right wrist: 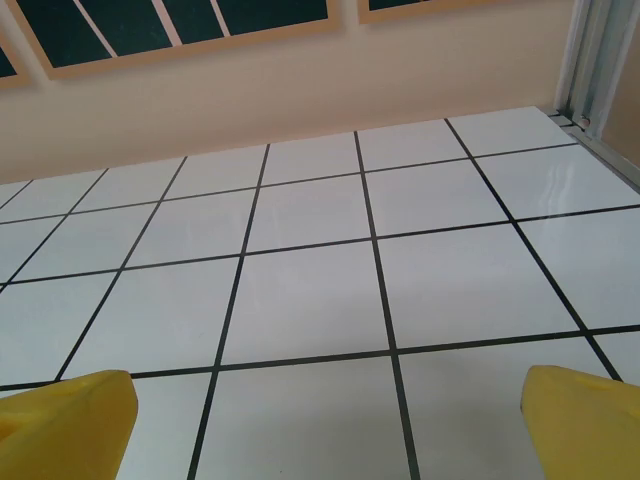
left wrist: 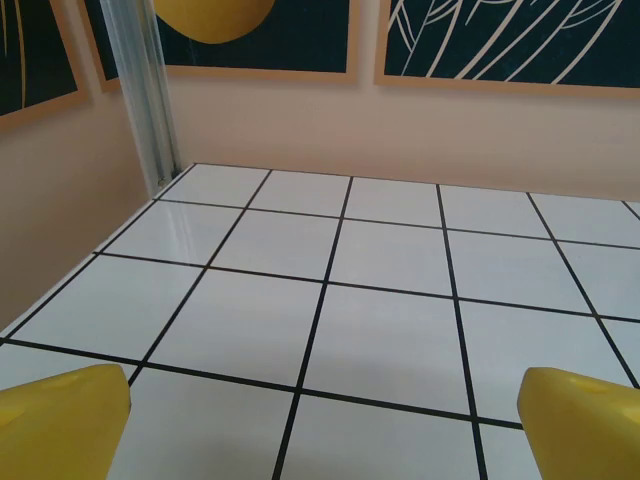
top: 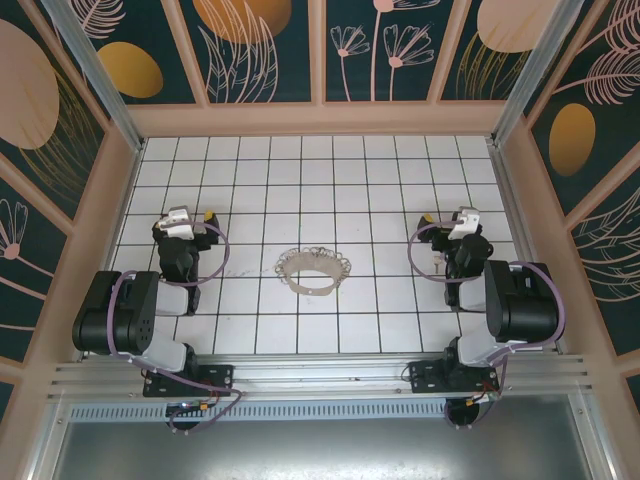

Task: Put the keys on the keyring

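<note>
At the centre of the tiled table (top: 300,180), the keyring (top: 312,287) is laid flat. Single keys cannot be told from its small rings. The left gripper (left wrist: 322,425) is seen at its 9 o'clock and the right gripper (right wrist: 325,425) at its 3 o'clock, both well apart from it. The jaws of both are spread wide, and nothing is held.

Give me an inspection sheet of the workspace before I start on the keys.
Surface: white tiled table, black grid lines.
Job's things: keyring lies mid-table between the arms; keys too small to tell from its wire rings.
Clutter: nothing seen.
Grippers: left gripper and right gripper both open, empty, over bare tiles.
Cables: purple cables loop beside each wrist, apart from the hoop.
Surroundings: floral wall panels, aluminium frame.
</note>
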